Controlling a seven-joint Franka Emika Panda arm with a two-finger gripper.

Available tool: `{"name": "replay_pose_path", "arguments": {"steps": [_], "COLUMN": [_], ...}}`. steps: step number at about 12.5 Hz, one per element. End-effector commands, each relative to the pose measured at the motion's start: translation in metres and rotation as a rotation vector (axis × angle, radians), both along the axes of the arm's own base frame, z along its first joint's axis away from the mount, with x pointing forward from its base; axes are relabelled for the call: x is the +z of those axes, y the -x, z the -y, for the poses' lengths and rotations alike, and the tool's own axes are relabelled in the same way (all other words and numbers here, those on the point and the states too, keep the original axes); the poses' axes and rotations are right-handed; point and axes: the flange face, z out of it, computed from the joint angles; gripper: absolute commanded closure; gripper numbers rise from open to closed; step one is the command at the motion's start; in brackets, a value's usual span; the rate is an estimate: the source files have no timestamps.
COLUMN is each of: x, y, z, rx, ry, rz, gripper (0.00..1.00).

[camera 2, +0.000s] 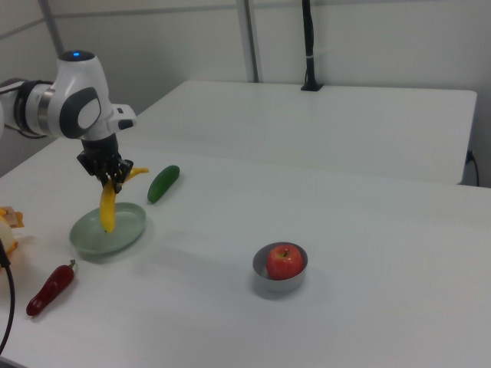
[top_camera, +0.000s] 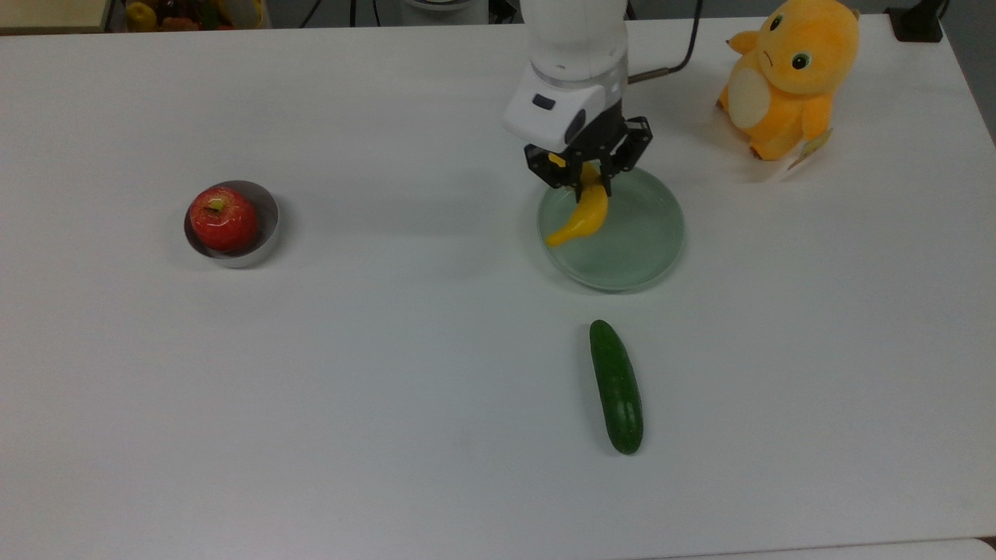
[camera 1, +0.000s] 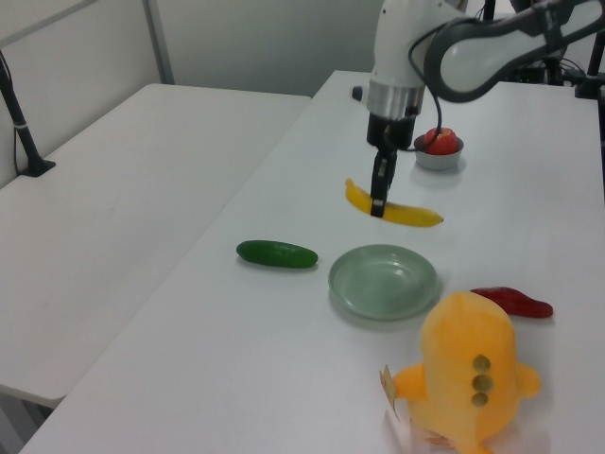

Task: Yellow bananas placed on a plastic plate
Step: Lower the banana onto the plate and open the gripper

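Observation:
The yellow banana point(top_camera: 582, 218) hangs in the air, gripped near its middle by my gripper point(top_camera: 585, 175), which is shut on it. The banana point(camera 1: 397, 210) floats well above the table, over the pale mint-green plate point(camera 1: 384, 281). In the top view the plate point(top_camera: 638, 249) lies under the banana's lower end. In the right view, the banana point(camera 2: 108, 205) hangs from the gripper point(camera 2: 112, 182) above the plate point(camera 2: 107, 234).
A dark green cucumber point(top_camera: 616, 386) lies in front of the plate. A red chili pepper point(camera 1: 513, 301) and an orange plush toy point(top_camera: 787, 74) sit near the plate. A red apple point(top_camera: 223, 218) sits in a grey metal bowl point(top_camera: 264, 204) at the top view's left.

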Motion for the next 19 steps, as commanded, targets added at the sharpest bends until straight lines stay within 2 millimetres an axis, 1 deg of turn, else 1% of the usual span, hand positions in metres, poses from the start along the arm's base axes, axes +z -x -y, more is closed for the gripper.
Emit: {"name": "replay_pose_path", "arguments": {"steps": [1, 2, 3, 4, 5, 6, 7, 8, 9, 10, 11, 12, 13, 14, 15, 16, 17, 18, 19], "x": [-0.030, -0.037, -0.049, -0.058, -0.063, -0.073, -0.076, -0.080, -0.081, -0.080, -0.081, -0.081, -0.082, -0.080, -0.071, -0.051, -0.024, 0.006, 0.039], "y": [-0.008, -0.009, -0.009, -0.009, -0.009, -0.005, -0.005, -0.004, -0.004, -0.004, -0.003, -0.003, -0.002, -0.001, -0.002, 0.002, 0.008, 0.014, 0.022], "z": [-0.033, -0.038, -0.042, -0.044, -0.048, -0.058, -0.061, -0.061, -0.061, -0.062, -0.061, -0.061, -0.060, -0.059, -0.055, -0.052, -0.044, -0.030, -0.012], "rx": [0.003, 0.006, 0.007, 0.009, 0.016, 0.033, 0.038, 0.036, 0.038, 0.040, 0.041, 0.041, 0.041, 0.044, 0.037, 0.038, 0.035, 0.023, 0.010], "ry": [-0.021, -0.023, -0.019, -0.014, -0.015, -0.018, -0.022, -0.021, -0.020, -0.020, -0.017, -0.017, -0.015, -0.014, -0.015, -0.014, -0.009, -0.005, 0.004], "rz": [0.023, 0.029, 0.021, 0.010, 0.012, 0.009, 0.016, 0.013, 0.011, 0.009, 0.002, 0.002, -0.002, -0.001, 0.002, 0.002, -0.007, -0.015, -0.026], "gripper": [0.90, 0.90, 0.89, 0.89, 0.87, 0.87, 0.85, 0.77, 0.57, 0.46, 0.28, 0.19, 0.00, 0.00, 0.00, 0.00, 0.00, 0.00, 0.00]}}
